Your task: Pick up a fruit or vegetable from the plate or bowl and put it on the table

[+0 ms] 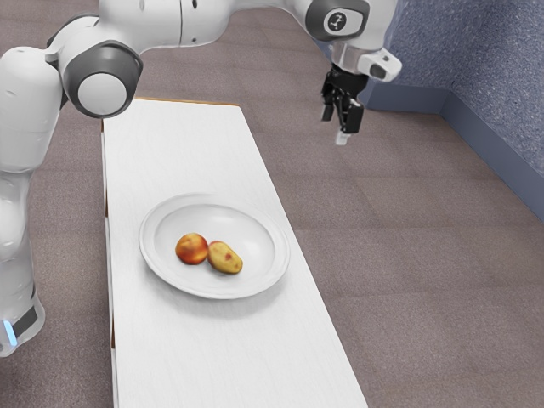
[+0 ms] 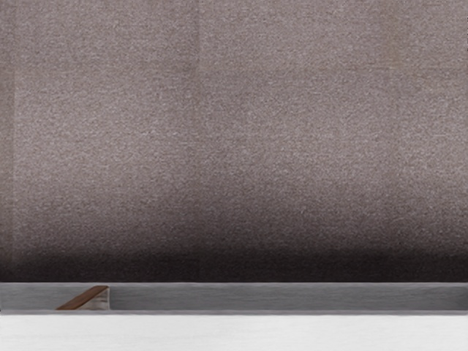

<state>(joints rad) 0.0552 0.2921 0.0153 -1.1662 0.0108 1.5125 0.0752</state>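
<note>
High above the floor, beyond the table's long edge towards the exterior view's right, my gripper point(image 1: 341, 121) points down with its fingers open and nothing seen between them. A wide white plate point(image 1: 161, 269) rests on the white table. Inside it a round orange-red fruit point(image 1: 192, 249), like a peach, lies beside a yellowish, oblong potato or fruit point(image 1: 225, 258) with reddish spots. The two look to be touching. The gripper is well away from both.
The white table point(image 1: 183, 140) runs lengthwise under the plate. In the wrist view a strip of white tabletop point(image 2: 234, 333) and its grey edge point(image 2: 256, 296) border the carpeted floor point(image 2: 234, 146). A blue wall point(image 1: 497, 76) stands at the exterior view's right.
</note>
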